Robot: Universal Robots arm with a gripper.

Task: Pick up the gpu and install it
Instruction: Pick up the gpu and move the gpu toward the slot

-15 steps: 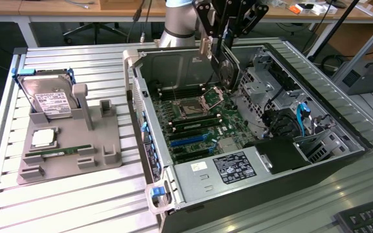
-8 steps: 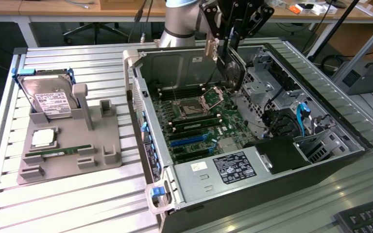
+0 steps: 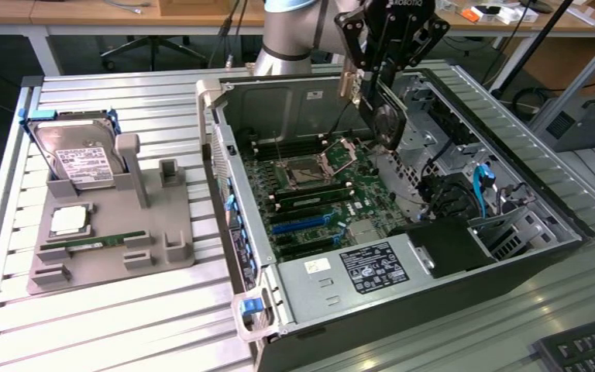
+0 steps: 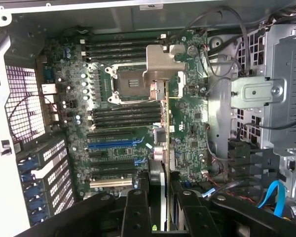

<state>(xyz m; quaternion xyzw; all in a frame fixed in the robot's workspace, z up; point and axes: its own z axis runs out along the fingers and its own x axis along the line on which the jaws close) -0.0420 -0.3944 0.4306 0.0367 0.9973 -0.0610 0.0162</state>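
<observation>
End effector [image 3: 380,74] gripping gpu [image 3: 387,120], edgewise, roughly level

A slatted metal table [image 3: 122,325] is spread across the frame. A grey parts holder [image 3: 101,267] is set on it at left, an open computer case [image 3: 308,306] at centre, and a keyboard [image 3: 587,349] at lower right.

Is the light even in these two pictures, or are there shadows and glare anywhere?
Exterior view: even room light, the slatted table bright, the drive-bay corner of the computer case shadowed. Wrist view: the gpu catches light on its metal bracket, the side vent glows purplish, the gripper is a dark silhouette.
</observation>
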